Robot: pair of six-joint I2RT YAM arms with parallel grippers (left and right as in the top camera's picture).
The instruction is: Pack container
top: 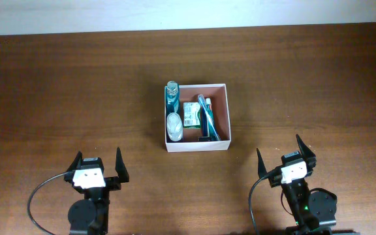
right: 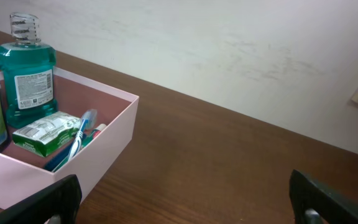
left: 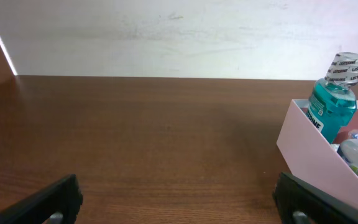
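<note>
The container (top: 222, 85), a square white-walled box with a reddish-brown inside, sits at the table's middle. It holds a teal mouthwash bottle (top: 172, 95), a clear round item (top: 174, 124), a green packet (top: 191, 114) and a blue toothbrush (top: 205, 116). My left gripper (top: 98, 163) is open and empty at the front left, well short of the box. My right gripper (top: 282, 155) is open and empty at the front right. The box wall (left: 309, 140) and bottle (left: 334, 102) show in the left wrist view, and the box (right: 114, 134), bottle (right: 23, 74) and packet (right: 45, 132) in the right wrist view.
The dark wooden table (top: 77, 91) spreads around the box. A pale wall (top: 175, 13) borders the far edge. Black cables (top: 41, 196) loop beside both arm bases.
</note>
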